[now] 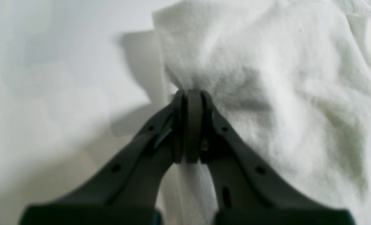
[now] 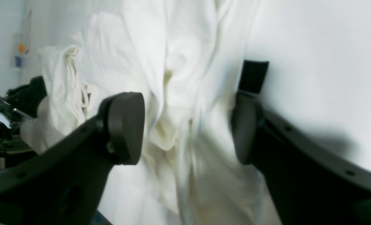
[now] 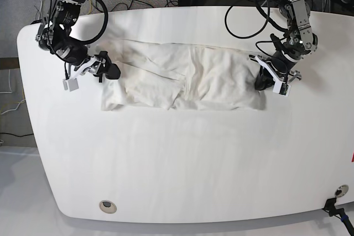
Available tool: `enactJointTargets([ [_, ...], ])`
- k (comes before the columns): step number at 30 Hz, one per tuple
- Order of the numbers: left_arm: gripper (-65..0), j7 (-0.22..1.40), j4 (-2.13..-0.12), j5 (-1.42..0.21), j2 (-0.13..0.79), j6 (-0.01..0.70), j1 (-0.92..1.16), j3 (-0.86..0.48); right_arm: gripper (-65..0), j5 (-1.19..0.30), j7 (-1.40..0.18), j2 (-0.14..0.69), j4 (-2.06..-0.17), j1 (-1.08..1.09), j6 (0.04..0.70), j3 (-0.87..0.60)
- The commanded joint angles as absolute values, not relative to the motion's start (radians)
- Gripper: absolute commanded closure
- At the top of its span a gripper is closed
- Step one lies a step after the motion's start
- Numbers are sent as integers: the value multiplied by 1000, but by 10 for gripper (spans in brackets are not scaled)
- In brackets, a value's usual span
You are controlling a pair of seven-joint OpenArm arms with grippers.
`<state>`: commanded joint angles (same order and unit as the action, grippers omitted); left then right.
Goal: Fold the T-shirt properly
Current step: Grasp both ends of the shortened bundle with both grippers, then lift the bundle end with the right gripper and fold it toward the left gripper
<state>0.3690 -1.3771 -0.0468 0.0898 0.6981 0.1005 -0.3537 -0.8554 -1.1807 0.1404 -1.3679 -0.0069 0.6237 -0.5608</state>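
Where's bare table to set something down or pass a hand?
Free: the wide stretch of table below the T-shirt, down to the near edge; also the strip on the outer side of the right gripper. Crowded: the shirt's band between both arms, left gripper clamped on the cloth.

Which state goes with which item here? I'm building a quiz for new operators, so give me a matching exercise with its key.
Column one:
1. left gripper
2. right gripper
3. T-shirt
4. table

Column two:
A. spread wide and rumpled, plain white side up
B. open, jaws on either side of bunched cloth
C. white, bearing the cloth
D. shut on a pinch of fabric

Pairs: 1-D, 2-B, 3-A, 4-C
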Motion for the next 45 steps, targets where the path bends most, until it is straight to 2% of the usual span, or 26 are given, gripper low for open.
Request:
enactJointTargets([
  [7,0,369,-1379,-48,90,698,111,-354,-411,-855,-1181,113,-1369,-5,619,-533],
  [9,0,369,-1379,-48,90,698,111,-354,-394,-855,-1179,114,-1369,-5,619,-533],
  [11,0,369,-1379,-48,90,698,111,-354,-317,-852,-1176,114,-1369,-2,619,-533],
  [17,0,369,-1379,-48,90,698,111,-354,-10,-849,-1176,116,-1371,19,616,-533],
  [18,0,369,-1379,-48,90,698,111,-354,0,-849,-1176,116,-1372,22,616,-533],
  [20,0,369,-1379,-48,90,698,111,-354,0,-845,-1176,116,-1425,19,610,-533],
  [26,0,369,-1379,-48,90,698,111,-354,0,-849,-1196,105,-1675,-13,479,-516],
  [33,0,369,-1380,-48,85,698,111,-354,0,-843,-1208,71,-1768,-28,473,-406],
  [38,0,369,-1400,-48,85,698,111,-321,0,-840,-1208,-13,-1765,-35,472,-371],
  [42,0,369,-1405,-48,85,698,111,-314,0,-840,-1208,-85,-1768,-33,412,-318],
  [45,0,369,-1406,-50,85,698,111,-312,0,-840,-1207,-127,-1764,-30,403,-286],
])
